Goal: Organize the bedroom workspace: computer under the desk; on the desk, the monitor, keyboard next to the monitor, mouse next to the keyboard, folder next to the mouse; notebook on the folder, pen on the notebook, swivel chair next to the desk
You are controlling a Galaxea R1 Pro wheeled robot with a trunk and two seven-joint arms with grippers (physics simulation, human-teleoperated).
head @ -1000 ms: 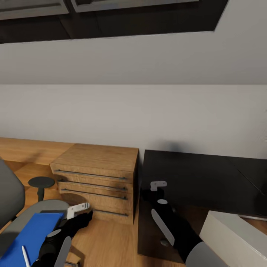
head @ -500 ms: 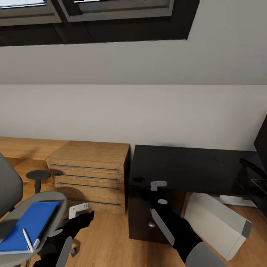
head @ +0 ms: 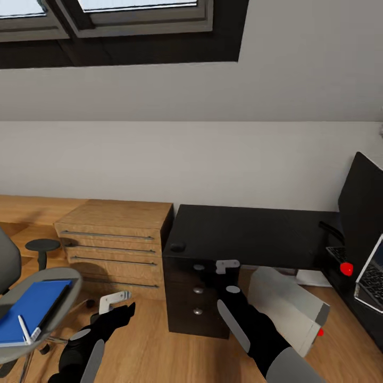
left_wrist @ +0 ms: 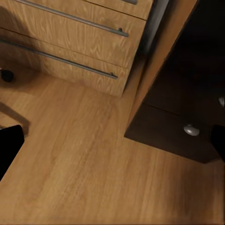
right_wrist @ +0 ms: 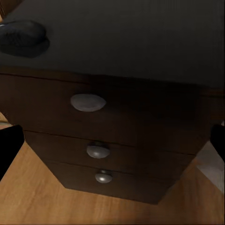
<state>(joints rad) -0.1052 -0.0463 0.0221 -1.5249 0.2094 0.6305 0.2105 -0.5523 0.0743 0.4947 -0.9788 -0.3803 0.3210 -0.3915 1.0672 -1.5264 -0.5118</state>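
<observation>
Jaws of both arms are hanging spread and empty: the left gripper (head: 113,301) at about 7 o'clock over the oak floor (left_wrist: 79,173), the right gripper (head: 226,264) near centre, facing the desk (head: 250,234) and its drawers (right_wrist: 112,136).

The mouse (head: 177,247) is sitting at the desk's near-left corner, the monitor (head: 363,213) at 3 o'clock beside what appears to be the keyboard (head: 372,279), partly cut off by the frame. The computer (head: 287,308) is lying tilted on the floor under the desk. At 8 o'clock, the swivel chair (head: 10,266) is carrying the folder (head: 29,308) with the pen (head: 24,330) on it.

The risk: the right arm is reaching close to the drawer front, and a forward roll could be knocking the mouse off the corner or bumping the computer.

Against a second earlier, the camera is swinging rightward, bringing monitor and mouse into view; the objects themselves are not shifting.
</observation>
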